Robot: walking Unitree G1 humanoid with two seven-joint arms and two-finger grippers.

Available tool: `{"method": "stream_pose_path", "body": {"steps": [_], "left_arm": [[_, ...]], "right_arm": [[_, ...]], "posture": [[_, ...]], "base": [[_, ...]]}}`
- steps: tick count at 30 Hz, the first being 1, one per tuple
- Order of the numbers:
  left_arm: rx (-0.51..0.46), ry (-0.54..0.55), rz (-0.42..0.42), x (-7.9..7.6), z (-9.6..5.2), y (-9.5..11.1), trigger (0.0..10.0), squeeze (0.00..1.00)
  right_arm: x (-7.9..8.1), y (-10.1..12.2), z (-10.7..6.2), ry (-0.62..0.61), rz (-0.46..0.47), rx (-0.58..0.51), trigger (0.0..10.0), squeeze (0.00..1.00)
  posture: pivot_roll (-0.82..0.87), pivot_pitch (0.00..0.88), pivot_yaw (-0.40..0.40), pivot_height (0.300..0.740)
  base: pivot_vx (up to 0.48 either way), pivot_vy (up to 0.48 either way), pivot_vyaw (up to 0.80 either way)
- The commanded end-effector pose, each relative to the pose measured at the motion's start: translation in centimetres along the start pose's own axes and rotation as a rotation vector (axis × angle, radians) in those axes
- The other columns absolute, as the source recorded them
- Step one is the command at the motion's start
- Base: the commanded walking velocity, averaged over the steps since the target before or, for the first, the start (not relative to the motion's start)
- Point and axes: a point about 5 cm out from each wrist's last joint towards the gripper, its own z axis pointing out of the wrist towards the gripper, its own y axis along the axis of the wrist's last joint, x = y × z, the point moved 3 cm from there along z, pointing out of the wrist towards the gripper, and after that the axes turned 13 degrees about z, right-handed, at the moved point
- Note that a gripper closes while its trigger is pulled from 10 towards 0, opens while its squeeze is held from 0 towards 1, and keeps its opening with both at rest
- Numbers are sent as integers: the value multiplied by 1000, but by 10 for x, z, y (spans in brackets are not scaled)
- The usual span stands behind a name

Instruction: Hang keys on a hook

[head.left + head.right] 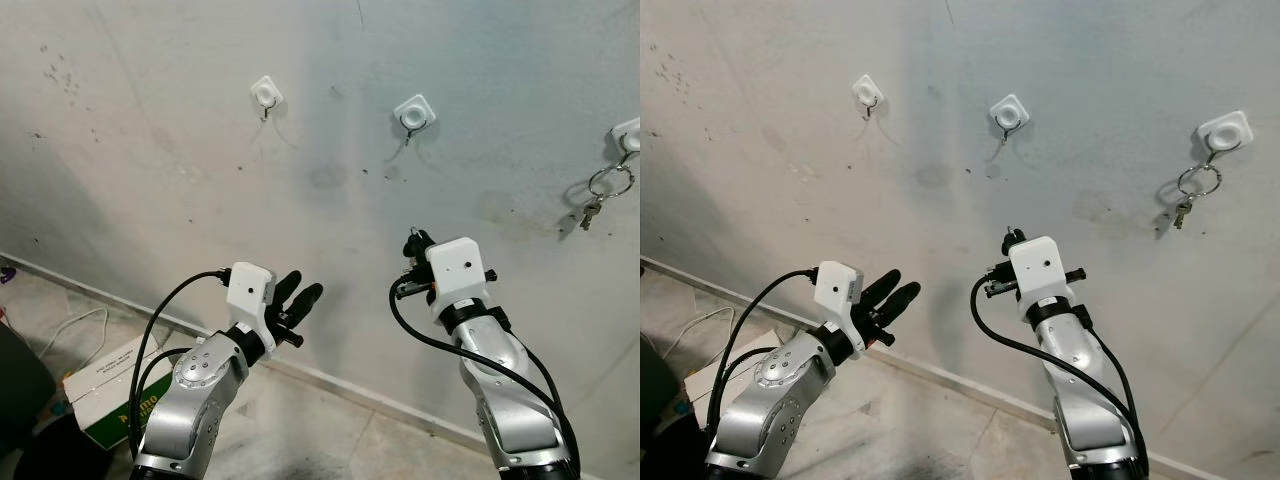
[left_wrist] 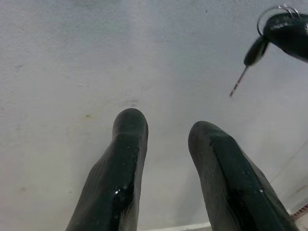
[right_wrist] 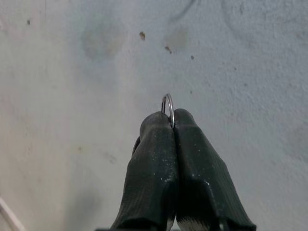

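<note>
Three white hooks are fixed to the grey wall: a left hook [image 1: 265, 95], a middle hook [image 1: 414, 112] and a right hook [image 1: 628, 135]. A ring with keys [image 1: 608, 188] hangs from the right hook. My right gripper [image 1: 412, 240] is raised below the middle hook, shut on a second key ring [image 3: 167, 103] whose top sticks out between the fingertips. Its dark key [image 2: 254, 50] dangles under the fingers in the left wrist view. My left gripper [image 1: 300, 290] is open and holds nothing, lower and to the left, pointing at the wall.
A skirting strip [image 1: 340, 390] runs along the foot of the wall. On the floor at the lower left lie a white-and-green cardboard box [image 1: 110, 385] and a white cable [image 1: 70, 328]. The wall between the hooks is bare and stained.
</note>
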Motion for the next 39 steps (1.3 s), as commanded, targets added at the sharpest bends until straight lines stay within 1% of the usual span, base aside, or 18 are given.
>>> {"method": "stream_pose_path", "body": {"steps": [1,3,4,6,7,9,16,18,21,23,25,26,27,29,32,39], "left_arm": [[17,1,32,2,-4,-2,10000,0],[19,-27,50,-1,-8,-1,10000,0],[19,-27,50,-1,-8,-1,10000,0],[21,-53,58,-5,-12,0,10000,0],[21,-53,58,-5,-12,0,10000,0],[30,-68,78,-7,-14,-1,10000,0],[30,-86,86,-10,-14,-1,10000,0],[9,-104,83,-13,-12,3,10000,0],[-1,-110,84,-14,-10,5,10000,0],[-24,-115,94,-14,-8,10,10000,0],[-51,-95,113,-11,-6,16,10000,0],[-76,-67,118,-8,-4,21,10000,0],[-76,-67,118,-8,-4,21,10000,0],[-105,-32,127,-3,-2,29,10000,0],[-132,-6,133,0,-1,36,10000,0],[-165,-1,136,-1,1,45,10000,0]], "right_arm": [[5,9,9,13,20,-46,10000,0],[7,16,21,18,31,-76,10000,0],[7,16,21,18,31,-76,10000,0],[9,24,31,31,33,-102,10000,0],[9,24,31,31,33,-102,10000,0],[7,31,40,30,43,-124,10000,0],[2,51,58,33,50,-191,10000,0],[-4,59,62,32,66,-210,10000,0],[-8,62,63,31,78,-221,10000,0],[-10,65,65,34,97,-226,10000,0],[-11,68,66,38,96,-234,10000,0],[-13,70,68,44,99,-241,10000,0],[-13,70,68,44,99,-241,10000,0],[-14,72,69,58,110,-244,10000,0],[-9,72,69,114,118,-235,10000,0],[1,70,70,185,131,-215,10000,0]], "posture": [[-17,0,97,740],[-12,0,94,740],[-12,0,94,740],[-3,0,90,740],[-3,0,90,740],[12,0,87,740],[7,0,98,740],[0,0,103,740],[0,0,103,740],[-3,0,104,740],[-6,0,104,740],[-7,0,103,740],[-7,0,103,740],[-7,0,103,740],[-6,0,100,740],[-4,0,99,740]], "base": [[0,0,0],[0,0,0],[0,0,0],[0,0,0],[0,0,0],[0,0,0],[0,0,0],[0,0,0],[0,0,0],[0,0,0],[0,0,0],[0,0,0],[0,0,0],[0,0,0],[0,0,0],[0,0,0]]}}
